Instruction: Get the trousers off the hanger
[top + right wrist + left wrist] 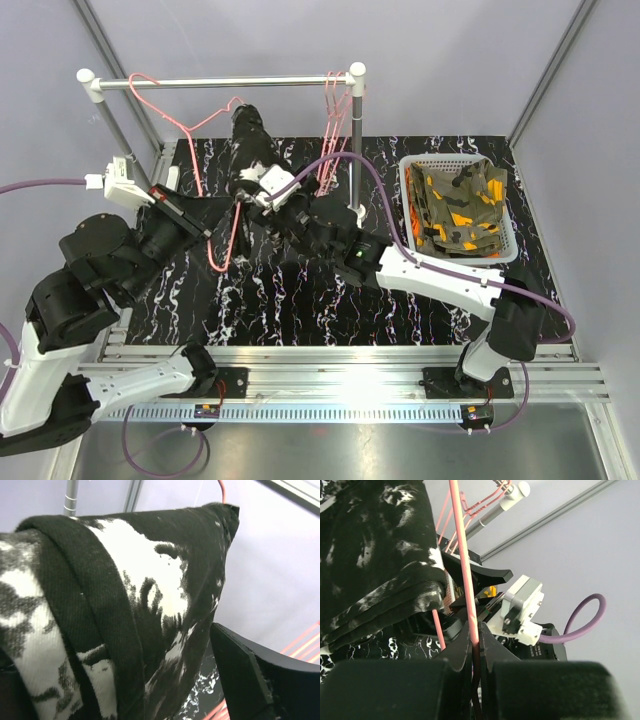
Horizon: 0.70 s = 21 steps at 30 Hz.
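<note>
The black trousers with white speckles (248, 150) hang folded over the lower bar of a pink wire hanger (190, 125) that hooks on the rack's rail. My left gripper (205, 232) is shut on the hanger's wire (465, 580), its jaws (476, 636) pinching it. My right gripper (250, 192) is open around the black trousers (125, 605); one finger (250, 675) stands apart from the cloth, the other is hidden behind it. The camouflage trousers (460, 205) lie in the white basket (512, 235), with an orange edge (411, 215) showing beneath them.
The rack's rail (230, 83) and its right post (354, 140) stand at the back, with several empty pink hangers (332, 120) bunched at the right end. The black marbled mat (300, 290) covers the table. Grey walls close the sides.
</note>
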Available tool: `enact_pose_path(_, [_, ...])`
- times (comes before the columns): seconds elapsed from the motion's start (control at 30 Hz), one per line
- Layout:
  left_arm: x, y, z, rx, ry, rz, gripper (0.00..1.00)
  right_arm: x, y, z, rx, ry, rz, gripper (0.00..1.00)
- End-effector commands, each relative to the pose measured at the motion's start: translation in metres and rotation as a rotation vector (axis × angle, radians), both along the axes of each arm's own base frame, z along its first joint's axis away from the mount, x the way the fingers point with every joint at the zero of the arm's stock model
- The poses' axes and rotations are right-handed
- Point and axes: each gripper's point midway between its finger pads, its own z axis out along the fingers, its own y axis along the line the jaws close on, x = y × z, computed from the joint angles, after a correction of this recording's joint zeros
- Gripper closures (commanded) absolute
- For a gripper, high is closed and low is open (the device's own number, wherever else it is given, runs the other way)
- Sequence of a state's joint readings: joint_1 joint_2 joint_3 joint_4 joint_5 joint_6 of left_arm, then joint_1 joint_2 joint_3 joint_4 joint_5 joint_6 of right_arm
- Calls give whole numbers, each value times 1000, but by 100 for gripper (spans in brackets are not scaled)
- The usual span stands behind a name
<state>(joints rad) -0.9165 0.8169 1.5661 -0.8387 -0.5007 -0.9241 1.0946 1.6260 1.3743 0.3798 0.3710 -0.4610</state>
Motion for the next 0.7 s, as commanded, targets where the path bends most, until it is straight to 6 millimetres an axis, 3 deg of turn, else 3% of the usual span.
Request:
enact_pose_path(0.0, [-7, 11, 64, -140, -149, 5, 100, 3, -17, 64, 50, -106, -11, 11])
enact_pose_path(0.17, [0, 1, 40, -89, -103, 0, 100, -2, -15, 94, 72, -146, 18, 13])
enact_pose_path(0.33, [2, -8, 26, -42, -79, -26, 100, -5, -8, 100, 58, -171, 54, 26])
enact_pose_path(0.4, [3, -10, 23, -32, -72, -28, 100, -4, -5, 97, 34, -176, 60, 36])
enact_pose_path(0.43, [3, -11, 20, -21, -68, -31, 100, -3, -3, 95, 25, -178, 60, 51])
enact_pose_path(0.5, [4, -11, 16, -6, -60, -32, 100, -2, -2, 93, -13, -192, 60, 65])
enact_pose_path(0.53, [4, -12, 9, 16, -47, -32, 100, -1, -1, 91, -22, -195, 58, 79])
enact_pose_path(0.6, [4, -12, -1, 35, -31, -33, 100, 2, -5, 97, -22, -217, 28, 85])
enact_pose_path(0.67, [6, -15, -28, 74, 16, -36, 100, 4, -10, 105, -16, -240, -6, 99])
